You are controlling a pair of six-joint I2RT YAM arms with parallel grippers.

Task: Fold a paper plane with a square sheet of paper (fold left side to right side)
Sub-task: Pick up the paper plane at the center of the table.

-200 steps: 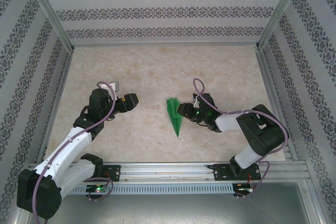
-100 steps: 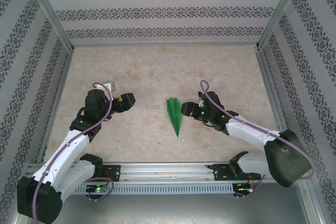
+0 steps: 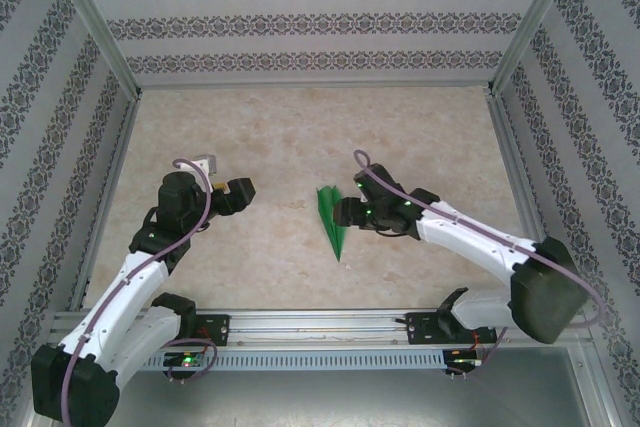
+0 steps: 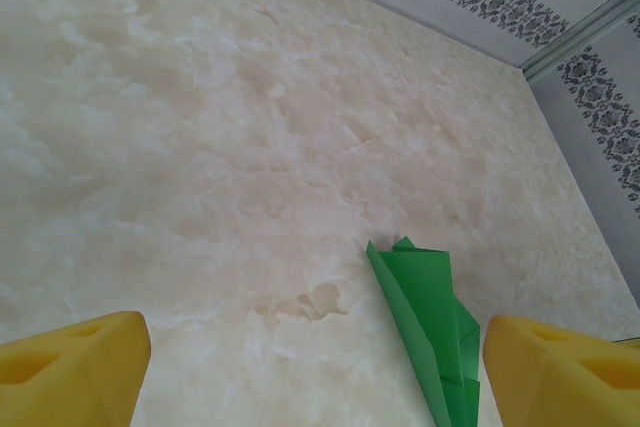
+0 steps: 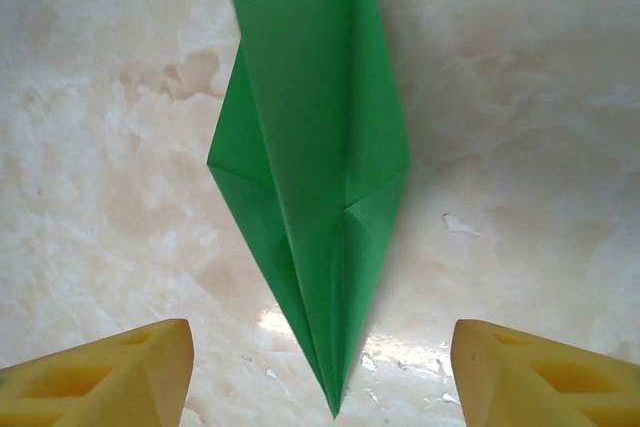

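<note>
The table (image 3: 260,137) carries a single task item. Over the last second the right arm (image 3: 470,242) has swung its elbow out toward the lower right of the overhead frame. The left arm (image 3: 150,247) has drawn back slightly toward the left edge. The paper plane (image 3: 333,223) has not shifted. It lies flat just below frame centre, nose toward the lower edge. We judge the folding to be complete and only the left arm to be clear of the work.

The right tool (image 3: 346,212) hovers just right of the paper plane, spread wide. In its wrist view the paper plane (image 5: 310,197) lies on the table between the pads (image 5: 110,372), touched by neither, so this tool holds nothing. The left tool (image 3: 240,190) stands well to the left of the paper plane, likewise spread and empty.
</note>
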